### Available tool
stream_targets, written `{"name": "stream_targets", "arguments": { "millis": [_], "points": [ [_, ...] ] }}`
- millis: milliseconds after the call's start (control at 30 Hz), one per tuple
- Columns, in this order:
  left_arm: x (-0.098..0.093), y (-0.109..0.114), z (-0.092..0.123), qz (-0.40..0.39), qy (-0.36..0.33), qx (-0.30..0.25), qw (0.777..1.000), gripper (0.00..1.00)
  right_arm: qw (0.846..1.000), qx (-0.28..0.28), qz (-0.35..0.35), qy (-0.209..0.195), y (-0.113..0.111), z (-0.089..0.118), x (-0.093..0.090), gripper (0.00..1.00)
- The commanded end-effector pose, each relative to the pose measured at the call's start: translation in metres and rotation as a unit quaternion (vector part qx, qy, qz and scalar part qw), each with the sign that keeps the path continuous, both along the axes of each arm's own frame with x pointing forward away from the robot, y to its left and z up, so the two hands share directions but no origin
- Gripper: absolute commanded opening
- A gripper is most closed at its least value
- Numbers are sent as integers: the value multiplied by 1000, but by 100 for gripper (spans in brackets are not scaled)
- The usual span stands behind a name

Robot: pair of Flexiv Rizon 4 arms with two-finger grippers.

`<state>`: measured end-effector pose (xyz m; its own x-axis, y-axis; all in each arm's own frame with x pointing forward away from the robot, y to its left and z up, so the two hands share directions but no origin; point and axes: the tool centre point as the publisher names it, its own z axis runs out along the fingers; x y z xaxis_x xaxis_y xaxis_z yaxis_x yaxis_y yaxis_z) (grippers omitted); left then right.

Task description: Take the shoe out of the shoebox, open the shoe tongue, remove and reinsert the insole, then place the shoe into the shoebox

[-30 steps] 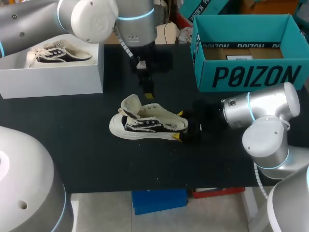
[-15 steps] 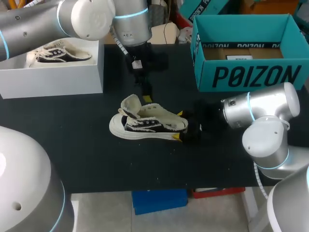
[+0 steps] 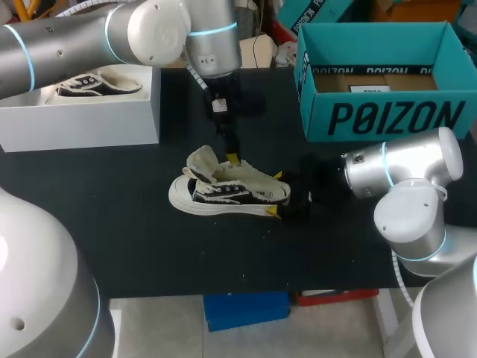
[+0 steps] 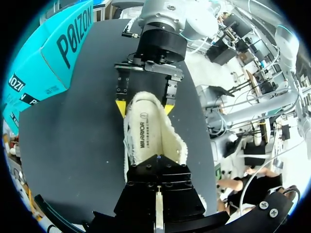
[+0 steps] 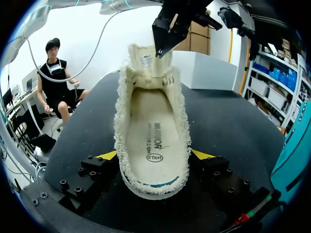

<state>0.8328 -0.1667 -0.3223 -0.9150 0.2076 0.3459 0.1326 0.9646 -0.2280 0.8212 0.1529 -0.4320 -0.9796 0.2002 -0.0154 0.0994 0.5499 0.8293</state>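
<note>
Shoe [image 3: 223, 192] stands on its sole mid-table [image 3: 149, 246], outside the teal box [image 3: 380, 119], its long axis across the table with toe to our left. Our right gripper [image 3: 276, 195] clamps the heel from both sides. Black canvas, white rubber sole, frayed cream edge, flat insole [image 5: 153, 131], tongue [image 3: 201, 160] upturned; whether the left gripper [image 3: 232, 158] above is gripping, we cannot tell.

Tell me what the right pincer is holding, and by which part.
The right pincer holds the shoe by its heel, one finger on each side.
</note>
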Motion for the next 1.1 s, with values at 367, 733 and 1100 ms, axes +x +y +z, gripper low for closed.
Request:
{"name": "stream_targets", "arguments": {
  "millis": [367,733,1100],
  "points": [
    [-21,-1,-29,11,-24,24,999,0,1000,-2,-1,1,0,-1,1,0],
    [-30,1,-52,22,-23,33,999,0,1000,-2,-1,1,0,-1,1,0],
    [-30,-1,-67,24,-13,35,999,0,1000,-2,-1,1,0,-1,1,0]
  ]
}}
